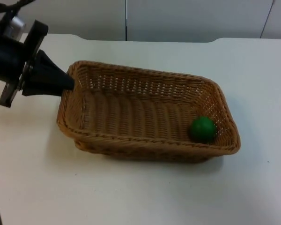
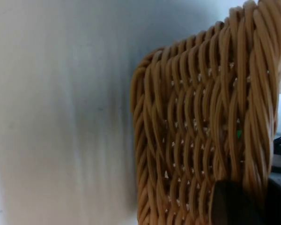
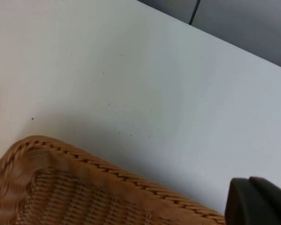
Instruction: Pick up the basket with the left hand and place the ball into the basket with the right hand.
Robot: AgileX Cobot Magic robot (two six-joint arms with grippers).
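A brown wicker basket (image 1: 150, 75) lies across the middle of the white table. The green ball (image 1: 203, 129) rests inside it, in the right-hand end against the wall. My left gripper (image 1: 69, 85) comes in from the left and is shut on the rim of the basket's left short side. In the left wrist view the woven wall of the basket (image 2: 201, 117) stands close in front of a black fingertip (image 2: 229, 204). The right gripper (image 3: 260, 202) hangs above the table beside a corner of the basket (image 3: 61, 187), apart from it.
Bare white table (image 1: 131, 197) surrounds the basket on all sides. The grey partition wall (image 1: 187, 18) closes off the far edge of the table.
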